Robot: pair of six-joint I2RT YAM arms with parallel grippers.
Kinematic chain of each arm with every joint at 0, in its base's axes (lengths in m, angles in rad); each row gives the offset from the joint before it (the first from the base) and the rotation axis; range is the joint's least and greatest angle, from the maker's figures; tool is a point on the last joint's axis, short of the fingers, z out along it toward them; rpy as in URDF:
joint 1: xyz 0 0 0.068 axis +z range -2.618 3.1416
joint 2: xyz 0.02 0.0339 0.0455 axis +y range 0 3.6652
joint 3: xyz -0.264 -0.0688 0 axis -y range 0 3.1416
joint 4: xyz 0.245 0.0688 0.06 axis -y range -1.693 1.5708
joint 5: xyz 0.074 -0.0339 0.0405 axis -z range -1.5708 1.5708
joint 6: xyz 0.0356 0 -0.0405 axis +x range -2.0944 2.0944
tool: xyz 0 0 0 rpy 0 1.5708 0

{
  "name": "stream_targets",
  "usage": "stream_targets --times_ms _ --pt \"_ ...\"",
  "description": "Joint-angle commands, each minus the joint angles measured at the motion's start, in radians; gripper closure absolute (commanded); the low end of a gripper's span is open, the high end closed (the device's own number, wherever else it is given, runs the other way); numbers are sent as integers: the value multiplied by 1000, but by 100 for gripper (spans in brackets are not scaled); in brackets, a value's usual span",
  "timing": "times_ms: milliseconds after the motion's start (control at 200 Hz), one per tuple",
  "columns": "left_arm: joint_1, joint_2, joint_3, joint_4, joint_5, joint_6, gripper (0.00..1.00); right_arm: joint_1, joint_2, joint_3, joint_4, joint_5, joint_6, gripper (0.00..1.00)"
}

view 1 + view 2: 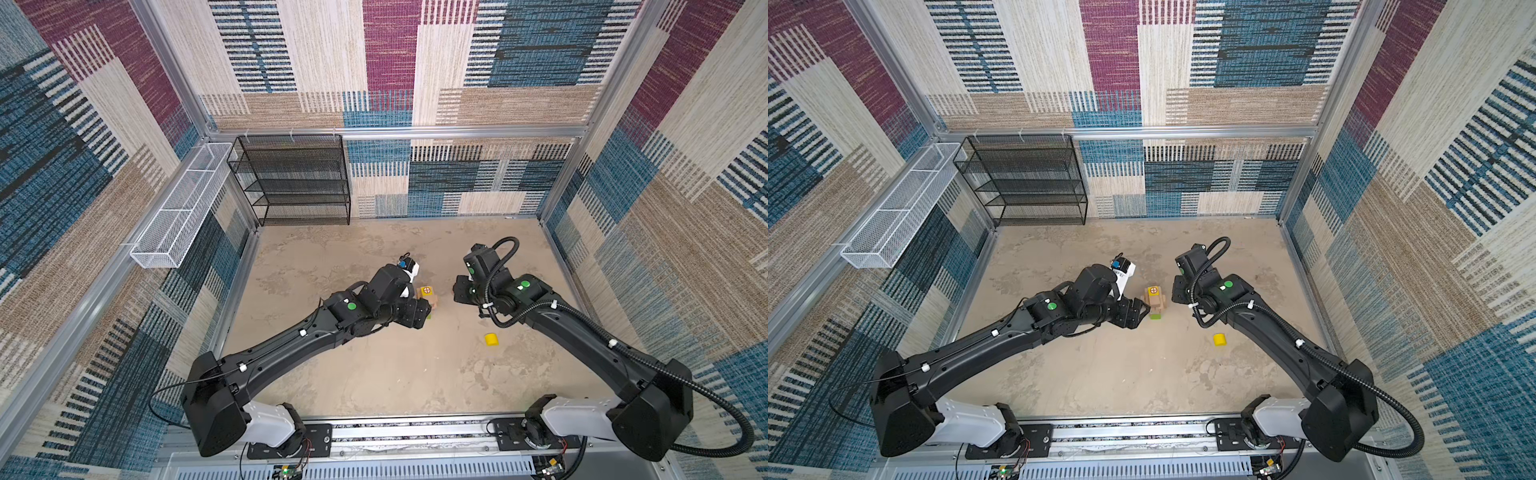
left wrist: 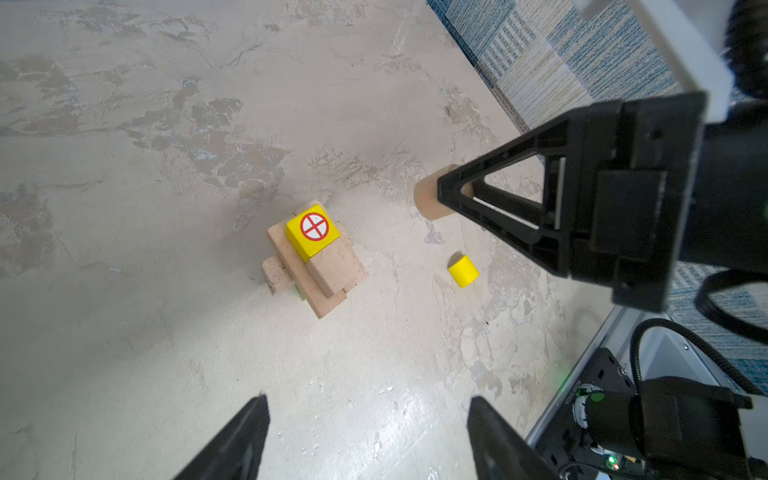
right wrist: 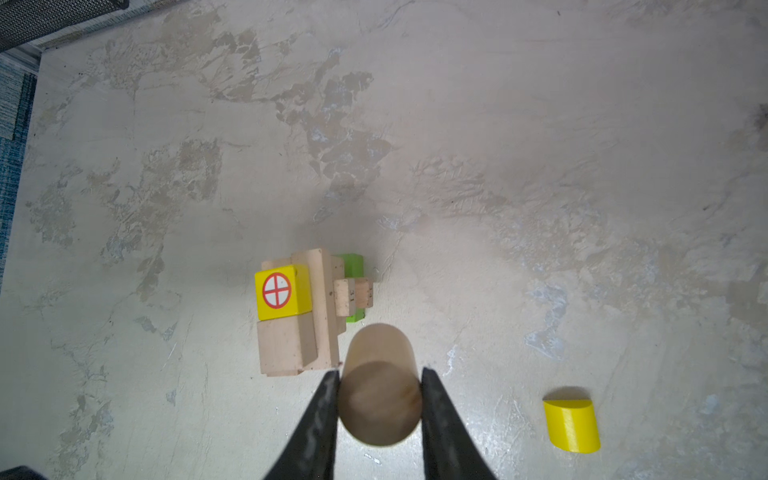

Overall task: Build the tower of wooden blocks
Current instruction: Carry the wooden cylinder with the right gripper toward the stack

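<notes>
Wood block tower (image 2: 320,266) stands — right end effector (image 3: 379,374) grips tan cylinder (image 3: 380,409).

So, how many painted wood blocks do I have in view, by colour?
Yellow: 2, red-marked yellow wooden cube atop the tower, yellow wooden cylinder loose on the table.
Green: 1, green oblong wooden block at the tower's base.
Total: 3

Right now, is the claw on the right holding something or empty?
Holding. The right gripper is shut on the tan round piece; its two fingers press against the piece's opposite sides.
</notes>
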Motion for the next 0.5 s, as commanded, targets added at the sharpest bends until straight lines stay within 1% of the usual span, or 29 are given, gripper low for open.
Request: stream_targets --times_ms 0,496 --pt "4 -10 1 -18 -10 -1 20 14 13 22 15 -4 -14 100" --pt "22 -17 -18 -10 -10 0 20 41 85 121 -17 5 -48 100"
